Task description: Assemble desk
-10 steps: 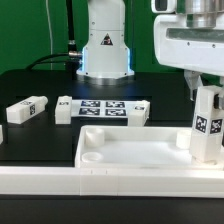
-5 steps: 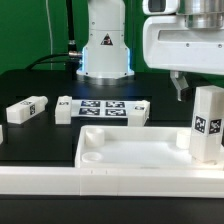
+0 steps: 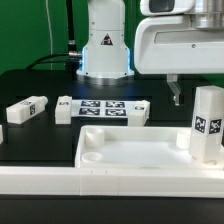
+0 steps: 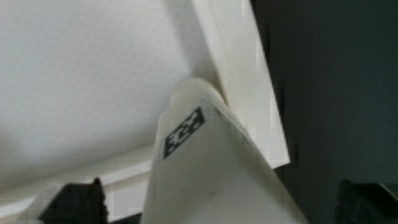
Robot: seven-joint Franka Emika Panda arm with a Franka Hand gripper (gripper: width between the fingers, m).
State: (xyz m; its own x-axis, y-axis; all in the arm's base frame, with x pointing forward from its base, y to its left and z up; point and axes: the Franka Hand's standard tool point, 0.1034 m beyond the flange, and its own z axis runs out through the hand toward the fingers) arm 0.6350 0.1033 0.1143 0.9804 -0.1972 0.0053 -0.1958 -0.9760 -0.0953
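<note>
One leg [image 3: 207, 122] stands upright in the tabletop [image 3: 125, 152]; gripper [image 3: 176, 93] hangs around the leg's top, jaws spread.

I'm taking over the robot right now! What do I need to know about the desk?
Gripper: open, empty, fingers on either side of the upright leg's top.
Tabletop: lies rim up, nearer the camera than the marker board.
Done: the upright leg stands in the Tabletop corner at the exterior view's right; how firmly it is fixed cannot be told.
Left: a loose leg lies at the exterior view's left, a second leg beside the marker board; the fourth is on the board's other side.
</note>
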